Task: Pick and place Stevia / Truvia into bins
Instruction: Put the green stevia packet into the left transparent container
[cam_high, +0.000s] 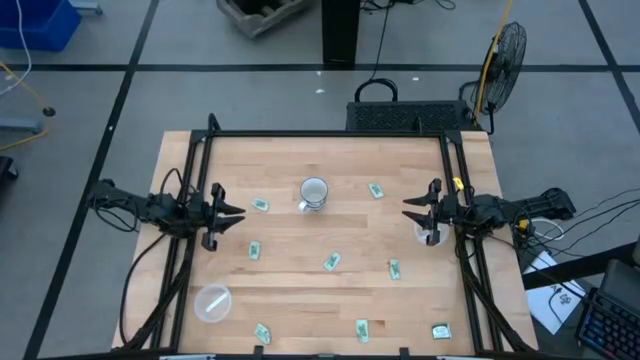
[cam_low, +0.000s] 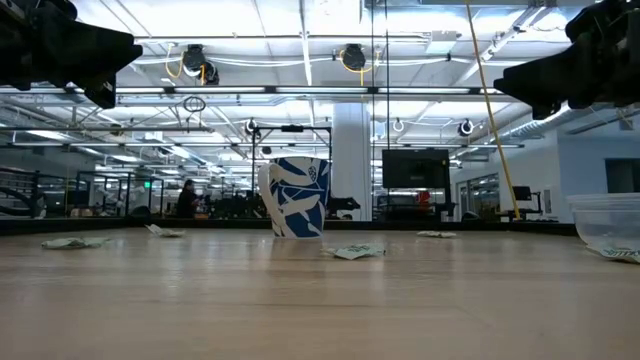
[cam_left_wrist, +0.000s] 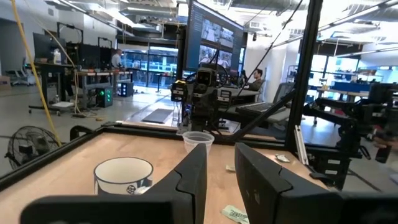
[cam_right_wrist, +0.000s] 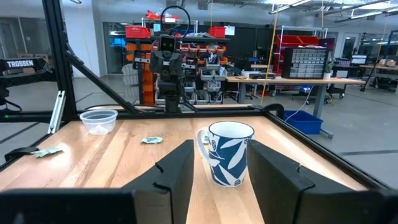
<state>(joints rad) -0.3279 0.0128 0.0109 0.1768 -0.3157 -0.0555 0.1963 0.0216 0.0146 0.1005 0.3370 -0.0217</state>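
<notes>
Several pale green-and-white sachets lie flat and scattered on the wooden table, among them (cam_high: 261, 205), (cam_high: 376, 190), (cam_high: 255, 250), (cam_high: 331, 261), (cam_high: 395, 268) and, along the near edge, (cam_high: 262, 332), (cam_high: 361, 329), (cam_high: 441, 330). One clear bin (cam_high: 212, 302) stands near the table's near left corner; the other bin (cam_high: 430, 233) stands on the right, beneath my right gripper. My left gripper (cam_high: 234, 213) hovers open above the table's left side, pointing right. My right gripper (cam_high: 410, 208) hovers open on the right side, pointing left. Both are raised above the table in the low view.
A white mug with a blue leaf pattern (cam_high: 314, 192) stands upright between the two grippers, toward the far side. A black frame (cam_high: 330, 133) borders the table's far, left and right sides. Bare wood lies between the sachets in the middle.
</notes>
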